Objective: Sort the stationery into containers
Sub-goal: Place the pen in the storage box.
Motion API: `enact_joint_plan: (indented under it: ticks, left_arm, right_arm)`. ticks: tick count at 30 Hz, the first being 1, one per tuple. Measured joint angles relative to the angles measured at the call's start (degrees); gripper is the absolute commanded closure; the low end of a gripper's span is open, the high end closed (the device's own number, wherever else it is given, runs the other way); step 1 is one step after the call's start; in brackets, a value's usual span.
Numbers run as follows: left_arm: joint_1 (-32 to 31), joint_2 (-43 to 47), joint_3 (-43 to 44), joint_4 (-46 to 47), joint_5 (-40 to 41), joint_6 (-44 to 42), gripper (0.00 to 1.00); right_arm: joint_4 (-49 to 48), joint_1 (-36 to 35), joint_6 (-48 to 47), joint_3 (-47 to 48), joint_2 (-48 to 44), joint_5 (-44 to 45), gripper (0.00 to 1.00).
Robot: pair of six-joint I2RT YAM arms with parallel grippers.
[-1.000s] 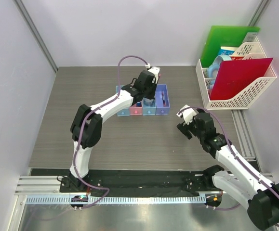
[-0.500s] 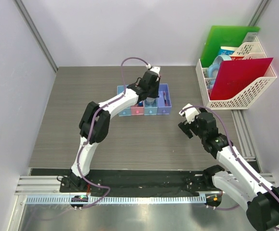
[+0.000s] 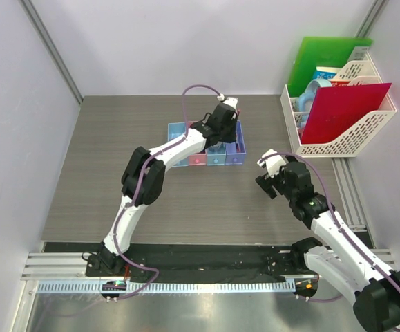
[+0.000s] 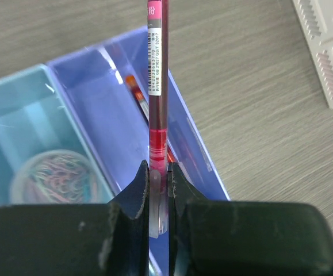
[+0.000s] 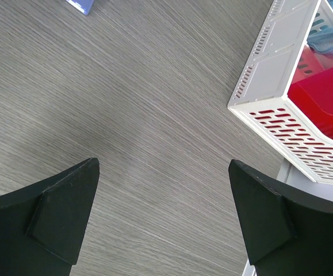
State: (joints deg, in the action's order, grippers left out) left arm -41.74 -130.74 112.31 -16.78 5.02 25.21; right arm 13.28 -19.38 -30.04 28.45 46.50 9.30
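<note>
My left gripper [image 4: 158,172] is shut on a thin dark-red pen [image 4: 157,80], held above the purple-blue bin [image 4: 120,109]. In the top view the left gripper [image 3: 227,128] hovers over the right end of the row of four joined bins [image 3: 179,131]. Another red pen [image 4: 137,95] lies in the purple-blue bin. The light blue bin [image 4: 16,115] beside it holds a clear round tub of coloured paper clips. My right gripper [image 5: 163,172] is open and empty above bare table; in the top view it [image 3: 265,176] is right of the bins.
A white mesh file rack [image 3: 351,135] with a red folder [image 3: 341,111] and a green folder [image 3: 324,59] stands at the back right; its corner shows in the right wrist view [image 5: 270,75]. Grey walls enclose the table.
My left gripper has moved right along the row of bins, from over the middle bins to over the purple-blue bin, with the pen in it. The right arm has barely moved.
</note>
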Motion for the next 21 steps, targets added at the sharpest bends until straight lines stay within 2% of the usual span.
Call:
enact_joint_plan:
  ticks: [5, 10, 11, 13, 15, 17, 18, 21]
  left_arm:
    - [-1.0, -1.8, 0.3, -1.2, -0.3, 0.2, 0.99]
    - [-1.3, -1.8, -0.5, -0.9, -0.6, 0.2, 0.93]
    - [-1.3, -1.8, -0.9, -0.9, -0.6, 0.2, 0.9]
    - [-1.3, -1.8, -1.6, -1.0, -0.6, 0.2, 0.71]
    - [-1.3, -1.8, -1.8, -0.5, -1.1, 0.2, 0.65]
    - [-1.3, -1.7, -1.9, -0.1, -1.5, 0.3, 0.54]
    - [-1.3, -1.6, -1.9, 0.0, -1.6, 0.2, 0.51]
    - [-1.5, -1.2, -2.0, 0.4, -2.1, -0.2, 0.5]
  right_arm:
    - [0.0, 0.0, 0.0, -0.1, -0.6, 0.0, 0.0]
    - [0.0, 0.0, 0.0, -0.1, -0.7, 0.0, 0.0]
    - [0.0, 0.0, 0.0, -0.1, -0.7, 0.0, 0.0]
    - [0.0, 0.0, 0.0, -0.1, -0.8, 0.0, 0.0]
    - [0.0, 0.0, 0.0, -0.1, -0.9, 0.0, 0.0]
    - [0.0, 0.0, 0.0, -0.1, -0.9, 0.0, 0.0]
    - [0.0, 0.0, 0.0, -0.1, -1.0, 0.0, 0.0]
    - [0.0, 0.0, 0.0, -0.1, -1.2, 0.0, 0.0]
